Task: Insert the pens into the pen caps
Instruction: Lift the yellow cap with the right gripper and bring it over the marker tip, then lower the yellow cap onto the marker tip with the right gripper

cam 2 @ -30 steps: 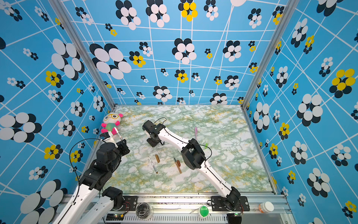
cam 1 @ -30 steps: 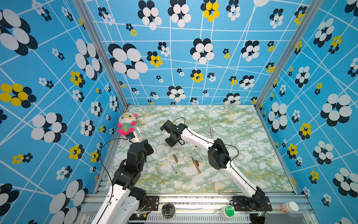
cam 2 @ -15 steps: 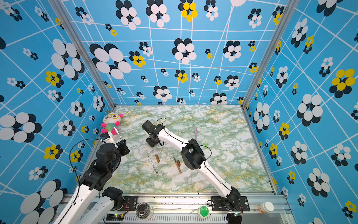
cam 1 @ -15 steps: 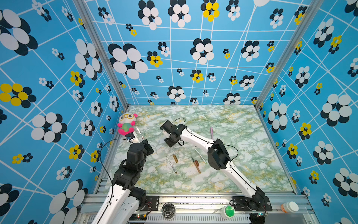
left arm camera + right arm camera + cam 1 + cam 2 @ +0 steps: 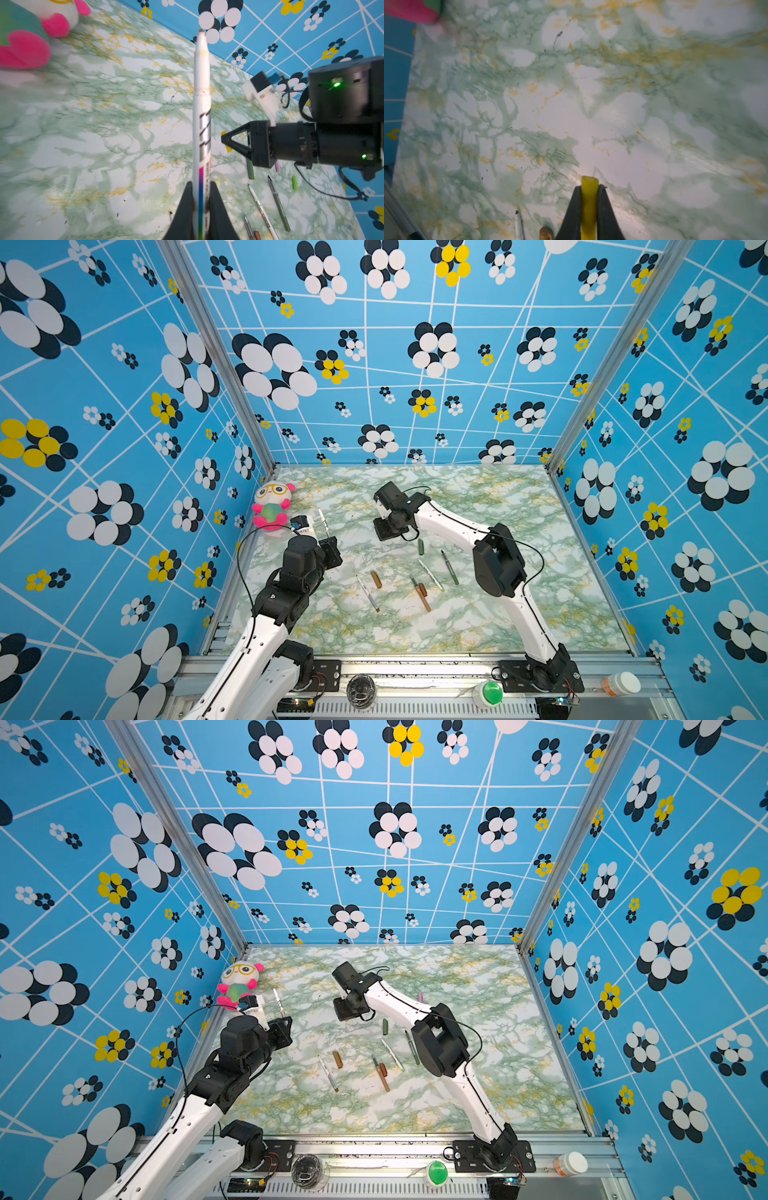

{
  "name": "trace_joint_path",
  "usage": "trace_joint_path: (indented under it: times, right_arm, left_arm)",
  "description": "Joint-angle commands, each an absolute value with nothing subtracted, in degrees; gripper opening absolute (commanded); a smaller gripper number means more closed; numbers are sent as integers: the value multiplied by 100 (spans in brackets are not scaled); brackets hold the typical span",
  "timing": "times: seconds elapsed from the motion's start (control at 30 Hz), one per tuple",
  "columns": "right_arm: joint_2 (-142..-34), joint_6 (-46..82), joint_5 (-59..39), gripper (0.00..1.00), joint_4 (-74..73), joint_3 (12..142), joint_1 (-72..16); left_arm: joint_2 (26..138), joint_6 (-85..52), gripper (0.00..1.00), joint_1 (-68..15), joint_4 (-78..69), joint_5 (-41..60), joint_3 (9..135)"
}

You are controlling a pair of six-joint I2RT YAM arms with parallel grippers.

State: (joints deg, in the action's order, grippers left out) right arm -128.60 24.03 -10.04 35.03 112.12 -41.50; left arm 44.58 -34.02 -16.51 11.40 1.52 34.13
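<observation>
While the left gripper (image 5: 201, 185) clamps the white pen (image 5: 201, 104) at the left, tip aimed far, the right gripper (image 5: 589, 188) pinches the yellow cap (image 5: 589, 181) off to its right, off the pen's line.

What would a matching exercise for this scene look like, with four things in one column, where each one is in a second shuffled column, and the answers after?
Column one:
1. white pen
2. yellow cap
3. plush toy
4. dark green cap

Column two:
A. lying loose on the table
B. clamped in the right end effector
C. sitting at the table's left edge
D. clamped in the left end effector

Pairs: 1-D, 2-B, 3-C, 4-A.
</observation>
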Motion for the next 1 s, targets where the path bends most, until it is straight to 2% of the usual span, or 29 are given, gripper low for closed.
trace_joint_path:
  times: [0.0,0.17,0.37,0.6,0.97]
  right_arm:
    - [-11875,3469,-1558,1,2255,10495,-3783]
    - [-10942,4254,-1879,1,1136,9381,-3347]
    - [-10372,4551,-2232,0,608,8774,-3261]
    - [-10109,4983,-2707,0,-12,8360,-3261]
    - [-10186,5334,-2954,0,-378,8458,-3261]
  left_arm:
    - [4762,-3270,0,-1663,485,1294,3510]
    - [5406,-3232,0,-1991,-25,2129,3722]
    - [6164,-3201,0,-2463,-460,2453,4038]
    - [6699,-3223,0,-2713,-768,2637,4275]
    - [6827,-3209,0,-2772,-758,2645,4328]
